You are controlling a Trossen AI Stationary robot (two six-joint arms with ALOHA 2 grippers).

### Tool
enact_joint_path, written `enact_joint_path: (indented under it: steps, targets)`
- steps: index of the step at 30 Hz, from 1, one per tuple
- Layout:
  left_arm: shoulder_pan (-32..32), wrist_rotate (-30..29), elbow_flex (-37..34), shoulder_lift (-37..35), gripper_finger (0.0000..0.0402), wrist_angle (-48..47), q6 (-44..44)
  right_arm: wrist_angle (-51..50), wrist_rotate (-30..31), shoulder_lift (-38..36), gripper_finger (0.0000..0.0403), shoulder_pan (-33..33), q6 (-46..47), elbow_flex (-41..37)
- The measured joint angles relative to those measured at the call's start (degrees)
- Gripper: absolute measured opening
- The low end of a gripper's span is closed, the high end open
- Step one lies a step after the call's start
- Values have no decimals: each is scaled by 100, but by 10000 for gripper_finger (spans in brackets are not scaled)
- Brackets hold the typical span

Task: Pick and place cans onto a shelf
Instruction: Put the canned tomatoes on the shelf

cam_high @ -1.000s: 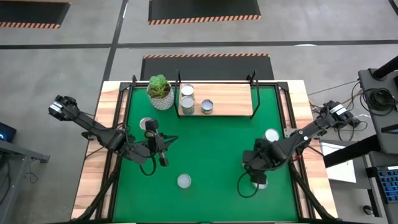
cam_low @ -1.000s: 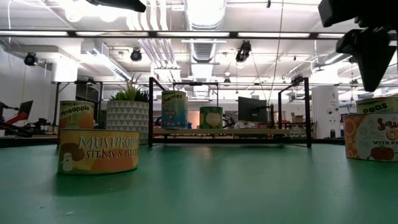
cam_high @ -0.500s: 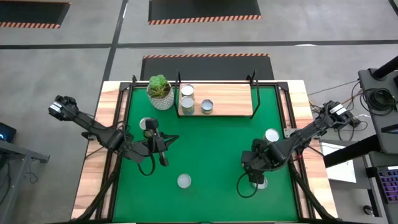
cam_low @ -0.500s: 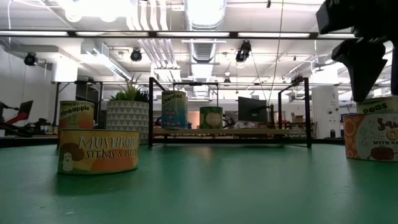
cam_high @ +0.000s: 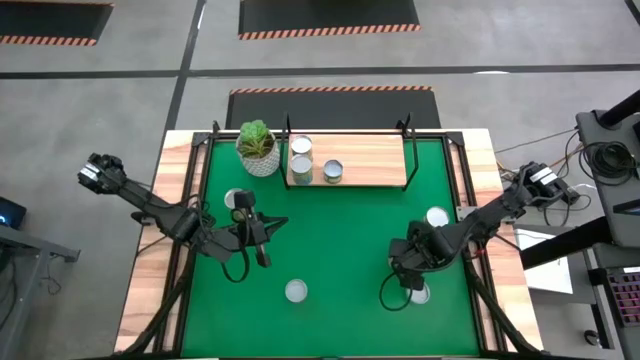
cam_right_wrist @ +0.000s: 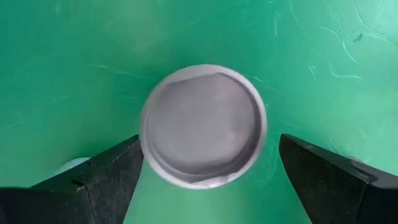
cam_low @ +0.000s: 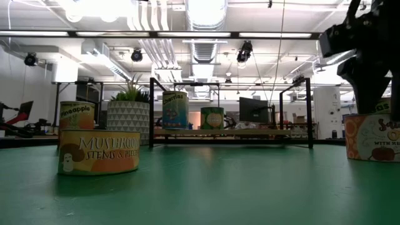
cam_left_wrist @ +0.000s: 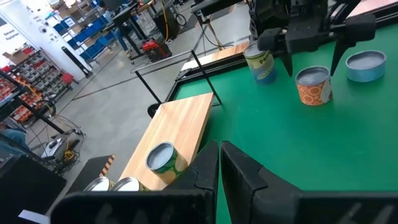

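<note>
the right pincer [cam_right_wrist: 202, 180] hangs right over a short orange-labelled tin can with a dull silver top [cam_right_wrist: 203, 134] on the green mat [cam_high: 340, 240] of the bench, its two dark fingers [cam_right_wrist: 102, 177] spread wide to either side of the can and not touching it. another silver-topped can [cam_high: 295, 291] stands near the front of the mat, and one [cam_high: 437, 217] sits near the right edge. the left pincer [cam_left_wrist: 219, 163] is shut and empty, above the mat's left part, beside a can [cam_high: 236, 200]. farther back, the flat light-brown wooden shelf with thin black posts [cam_high: 370, 160] carries three cans [cam_high: 331, 172] at its left end, next to a white pot with a green plant [cam_high: 258, 148].
</note>
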Motion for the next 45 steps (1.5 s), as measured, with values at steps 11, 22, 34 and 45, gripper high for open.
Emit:
enact_joint_path:
  steps: [11,22,34,45]
  targets:
    - [0,93,-2,2,0,4,-51,525,-132,0,320,-75,-103,-271]
    - [0,92,-2,2,0,2,-124,-75,-184,0,291,-347,-234,468]
    - [2,81,-4,-230,0,153,510,-1062,-155,686,291,-1935,-2102,3168]
    - [4,36,-13,-544,0,-208,398,-1995,-154,2416,290,-3600,-4269,6148]
